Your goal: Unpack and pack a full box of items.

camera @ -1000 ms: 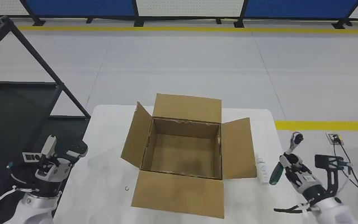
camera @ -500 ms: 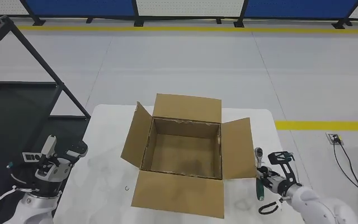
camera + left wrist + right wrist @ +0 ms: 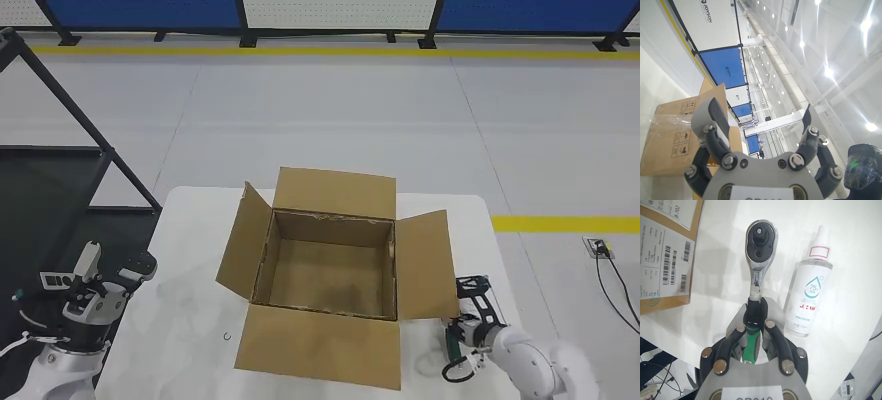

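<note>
The open cardboard box [image 3: 325, 275] stands in the middle of the white table, and its inside looks empty. My right gripper [image 3: 754, 311] is shut on a ratchet wrench [image 3: 761, 243] with a green handle, holding it low over the table between the box's right flap [image 3: 664, 256] and a clear spray bottle [image 3: 810, 285] that lies flat. From above, that gripper [image 3: 458, 340] sits just off the box's right front corner. My left gripper [image 3: 762, 117] is open and empty, pointing upward beside the box [image 3: 674, 140]; from above, the left gripper [image 3: 115, 262] is off the table's left edge.
The white table [image 3: 190, 300] has bare surface left of the box. A black metal frame [image 3: 70, 110] stands beyond the table's left side. A cable and plug [image 3: 600, 250] lie on the floor at the right.
My right arm has carried the wrench leftward and down, from right of the bottle to the gap between bottle and box flap. The left arm has kept still.
</note>
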